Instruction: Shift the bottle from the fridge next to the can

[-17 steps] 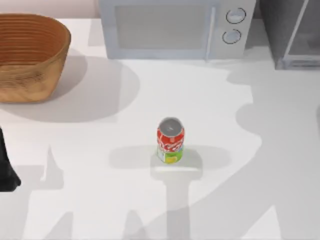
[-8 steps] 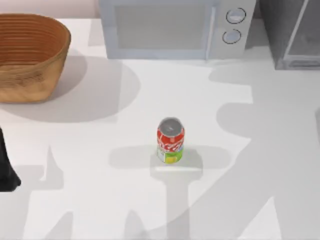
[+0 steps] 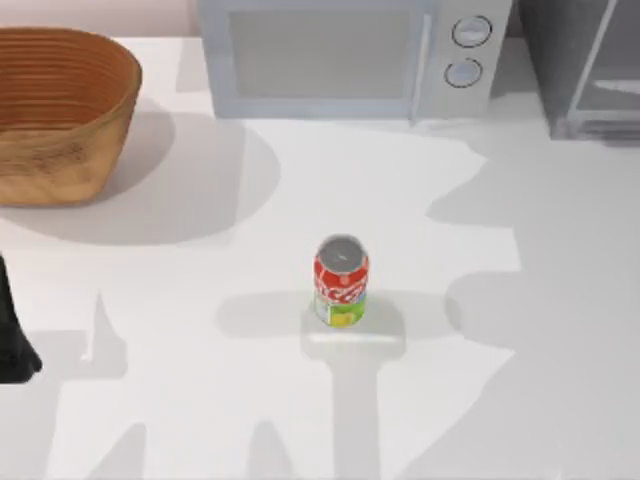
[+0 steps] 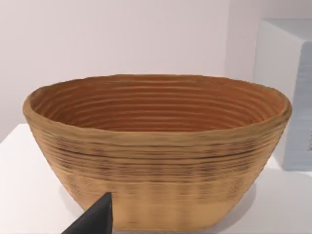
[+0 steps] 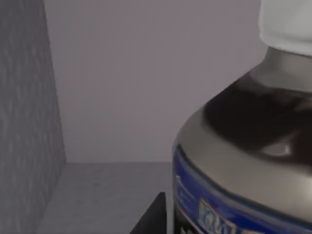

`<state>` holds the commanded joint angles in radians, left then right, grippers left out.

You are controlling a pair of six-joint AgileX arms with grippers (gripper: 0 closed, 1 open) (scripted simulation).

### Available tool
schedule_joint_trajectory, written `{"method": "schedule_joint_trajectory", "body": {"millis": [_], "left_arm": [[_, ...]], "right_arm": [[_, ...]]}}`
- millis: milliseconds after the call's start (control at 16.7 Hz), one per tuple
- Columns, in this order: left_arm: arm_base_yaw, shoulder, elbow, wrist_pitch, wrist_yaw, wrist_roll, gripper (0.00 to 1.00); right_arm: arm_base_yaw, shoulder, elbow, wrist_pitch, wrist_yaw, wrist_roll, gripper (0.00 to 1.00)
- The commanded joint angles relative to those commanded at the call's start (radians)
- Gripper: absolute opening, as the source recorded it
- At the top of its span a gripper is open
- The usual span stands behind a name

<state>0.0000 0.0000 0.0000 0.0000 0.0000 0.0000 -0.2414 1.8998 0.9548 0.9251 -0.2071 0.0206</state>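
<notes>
- Can (image 3: 341, 280) upright near the table (image 3: 200, 380) centre, nothing touching it; silver top up, red body, yellow-green band low.
- Fridge (image 3: 585, 65) at the table's back right corner, grey, pale door frame; just beside the microwave (image 3: 345, 55), which sits at the back middle with two round knobs on its right side.
- Basket (image 3: 55, 110) at back left, woven, well apart from the can.
- Bottle (image 5: 243, 146) very close in the right wrist view: white cap, dark liquid at the shoulder, blue label band below. It stands on a grey floor with grey walls behind and to one side, so it is inside the fridge.
- Right gripper: a dark fingertip (image 5: 153, 217) shows just beside the bottle's lower body; cannot tell if the pincer is released, clenched or grasping the bottle, or whether the finger touches it.
- Left arm parked at the table's left edge, front; dark part of it (image 3: 12, 335) shows in the top view.
- Left wrist view faces the basket (image 4: 156, 146) side-on, microwave's white side (image 4: 292, 97) behind it; one dark fingertip (image 4: 97, 219) in the foreground, apart from the basket. Cannot tell the left pincer's state.
- Bottle and can well apart: bottle in the fridge at back right, can out on the open table.
</notes>
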Motion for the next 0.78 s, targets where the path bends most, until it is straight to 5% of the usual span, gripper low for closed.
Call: {"method": "schedule_joint_trajectory", "body": {"millis": [360, 780], "left_arm": [[0.0, 0.0, 0.0, 0.0, 0.0, 0.0, 1.0], [0.0, 0.0, 0.0, 0.0, 0.0, 0.0, 1.0]], "right_arm": [[-0.038, -0.213, -0.294, 0.092, -0.043, 0.0, 0.0], [-0.023, -0.216, -0.31, 0.107, -0.033, 0.002, 0.0]]}}
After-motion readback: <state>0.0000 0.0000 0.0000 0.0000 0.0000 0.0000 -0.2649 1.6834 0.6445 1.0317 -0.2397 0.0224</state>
